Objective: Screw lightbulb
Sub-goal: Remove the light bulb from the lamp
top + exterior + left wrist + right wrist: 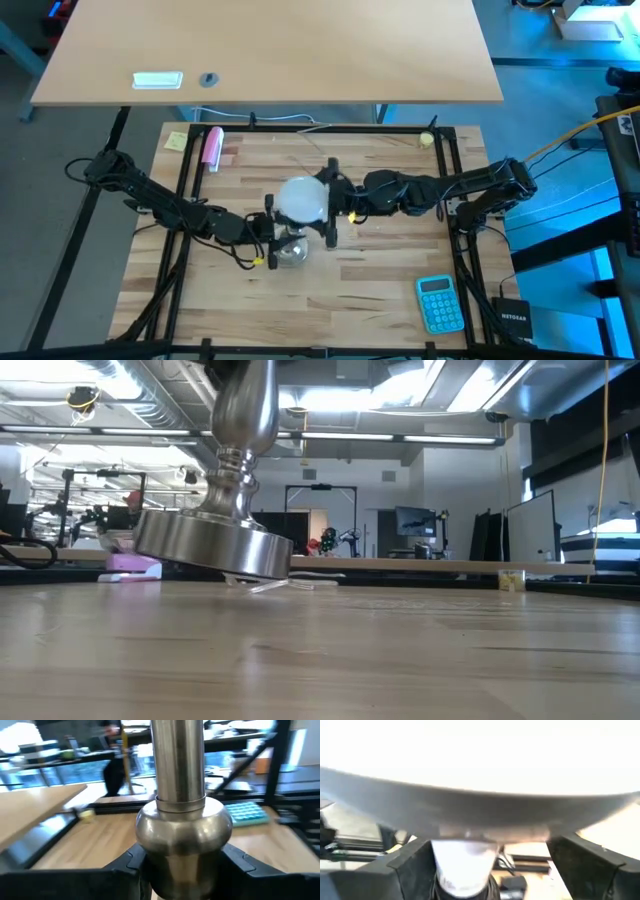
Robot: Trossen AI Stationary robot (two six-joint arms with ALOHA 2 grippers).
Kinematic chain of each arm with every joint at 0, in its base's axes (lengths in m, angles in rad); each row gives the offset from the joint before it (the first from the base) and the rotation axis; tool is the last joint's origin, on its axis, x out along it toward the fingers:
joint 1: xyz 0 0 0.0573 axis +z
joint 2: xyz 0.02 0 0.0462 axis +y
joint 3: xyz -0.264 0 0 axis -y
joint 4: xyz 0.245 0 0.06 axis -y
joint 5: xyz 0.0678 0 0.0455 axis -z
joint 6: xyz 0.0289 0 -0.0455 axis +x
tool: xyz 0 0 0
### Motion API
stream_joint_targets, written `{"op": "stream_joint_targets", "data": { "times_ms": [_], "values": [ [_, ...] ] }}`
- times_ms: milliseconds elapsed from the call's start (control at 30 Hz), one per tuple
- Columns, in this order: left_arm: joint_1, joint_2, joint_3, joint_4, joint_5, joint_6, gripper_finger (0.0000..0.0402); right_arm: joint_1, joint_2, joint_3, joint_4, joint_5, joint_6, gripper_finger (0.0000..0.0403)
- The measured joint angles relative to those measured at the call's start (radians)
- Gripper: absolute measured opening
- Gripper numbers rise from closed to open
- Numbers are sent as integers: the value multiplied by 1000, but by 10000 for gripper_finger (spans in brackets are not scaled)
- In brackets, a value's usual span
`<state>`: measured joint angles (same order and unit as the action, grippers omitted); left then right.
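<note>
1. The lightbulb (302,198), white and round, sits atop the silver lamp stand (290,250) near the middle of the wooden tabletop (380,290), seen from above.
2. Right gripper (333,202) is at the bulb's right side; its fingers (331,172) stand spread, one on either side of the globe, released rather than pressing it.
3. From the right wrist, the globe (480,760) fills the upper view, its narrow neck (465,865) dropping between the two dark fingers (405,865), with gaps on both sides.
4. Left gripper (268,232) is low at the stand's left; its fingers (130,865) are clenched on the stand's bulging stem (184,830), touching it on both sides.
5. At table level, the stand's round base (212,548) is tilted, all of it off the tabletop.
6. A blue calculator (440,304) lies well apart toward the front right corner; a pink object (212,147) lies at the back left.
</note>
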<state>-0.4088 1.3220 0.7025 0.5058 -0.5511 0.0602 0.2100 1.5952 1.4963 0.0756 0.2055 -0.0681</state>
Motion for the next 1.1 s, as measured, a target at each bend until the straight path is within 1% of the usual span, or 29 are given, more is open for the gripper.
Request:
{"op": "stream_joint_targets", "data": {
  "times_ms": [133, 300, 400, 467, 567, 667, 833, 933, 1033, 1100],
  "values": [
    [-3, 0, 0, 4, -124, 1, 130, 2, -46, 0, -104, 62, 25, 361],
    [-4, 0, 0, 2, -314, -12, 130, 8, -87, 0, -215, 130, 57, 362],
    [-3, 0, 0, -3, -412, -27, 130, 6, -80, 0, -214, 156, 89, 362],
    [-3, 0, 0, -3, -450, -31, 130, 5, -57, 2, -159, 173, 98, 362],
    [-3, 0, 0, -2, -463, -30, 130, -3, -4, 2, -60, 249, 88, 362],
    [-4, 0, 0, -4, -470, -33, 130, -18, 45, 1, 53, 296, 86, 362],
    [-3, 0, 0, -12, -476, -36, 130, -38, 111, 1, 237, 296, 103, 363],
    [-3, 0, 0, -18, -476, -35, 130, -42, 125, 1, 319, 289, 85, 363],
    [-3, 0, 0, -19, -476, -36, 130, -49, 125, 1, 323, 288, 81, 360],
    [-3, 0, 0, -19, -476, -36, 130, -47, 126, 1, 316, 288, 65, 342]
  ]
}}
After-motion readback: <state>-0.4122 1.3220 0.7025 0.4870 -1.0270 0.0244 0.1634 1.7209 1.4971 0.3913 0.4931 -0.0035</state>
